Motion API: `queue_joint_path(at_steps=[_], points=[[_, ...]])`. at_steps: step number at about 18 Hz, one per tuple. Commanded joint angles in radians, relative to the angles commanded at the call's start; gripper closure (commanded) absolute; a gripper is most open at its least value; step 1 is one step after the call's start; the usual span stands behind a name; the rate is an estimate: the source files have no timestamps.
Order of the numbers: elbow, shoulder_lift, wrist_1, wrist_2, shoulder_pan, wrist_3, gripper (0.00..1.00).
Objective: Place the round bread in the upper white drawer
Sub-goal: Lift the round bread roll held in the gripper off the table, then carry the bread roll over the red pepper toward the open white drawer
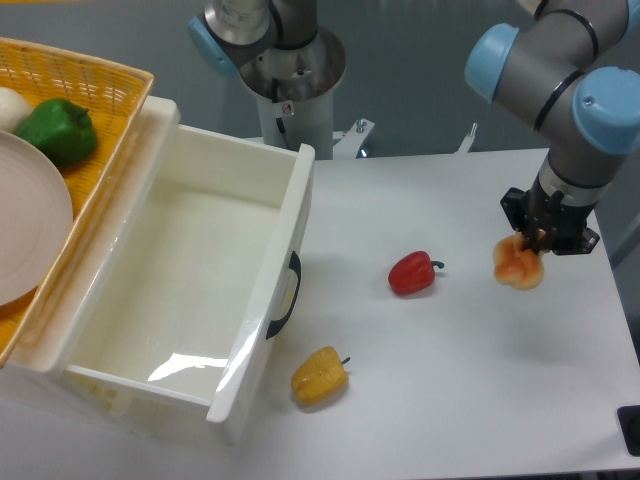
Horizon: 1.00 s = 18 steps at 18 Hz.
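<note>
The round bread is held above the right side of the table, clamped between the fingers of the gripper, which reaches down onto it from above. The red bell pepper lies to its left and the yellow bell pepper nearer the front. Further left, the upper white drawer stands pulled open, beside the woven yellow basket.

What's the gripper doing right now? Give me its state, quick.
Gripper: closed on the round bread, holding it above the table at the right side, away from the open white drawer.
</note>
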<state>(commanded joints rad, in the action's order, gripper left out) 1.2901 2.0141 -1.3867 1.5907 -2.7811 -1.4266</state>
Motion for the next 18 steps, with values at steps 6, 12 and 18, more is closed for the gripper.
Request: queue_joint_path(at_steps=[6, 12, 18], points=[[-0.006, -0.005, 0.008, -0.009, 0.005, -0.002, 1.0], [-0.008, -0.07, 0.009, -0.025, 0.023, 0.029, 1.0], [0.017, -0.162, 0.008, -0.101, 0.087, 0.217, 1.0]])
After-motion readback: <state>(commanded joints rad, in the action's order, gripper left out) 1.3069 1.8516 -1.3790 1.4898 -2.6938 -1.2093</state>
